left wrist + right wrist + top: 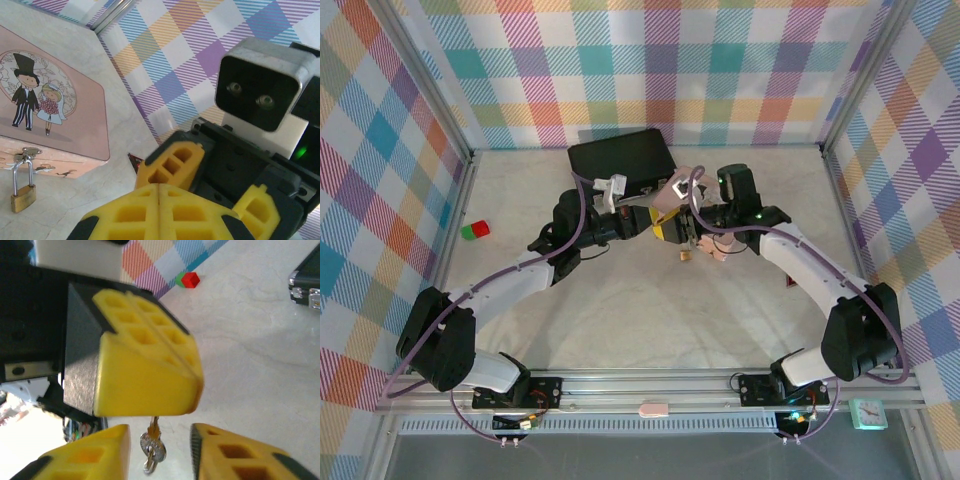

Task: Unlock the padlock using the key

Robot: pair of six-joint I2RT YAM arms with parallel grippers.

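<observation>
Over the middle of the table point(620, 310), nearest of all in the right wrist view, the right hand point(159, 440) stands spread, its two yellow fingers point(90, 457) apart on either side of the key point(152, 446) without touching it. Just above, the left hand point(160, 385) is pressed together and pinches that key, which hangs straight down from its pads. What shows below looks like the round head with a small ring, so the blade is probably buried in the grip, though I cannot be sure. A little farther, in the left wrist view, the padlock point(23, 196) lies below and to the left of the left hand, well apart from the pads. It hangs by its shackle from the clasp point(30, 151) on the front wall of the pink box point(60, 115), its long axis running down that wall, body at the table. The keyhole cannot be seen. The left hand carries the key only for the right hand to take, so the next approach falls to the right. Farther back sit the black case point(623, 160) and, off to the left, the blocks point(474, 230). Count: one key, one padlock, one pink box, one black case, one red block, one green.
</observation>
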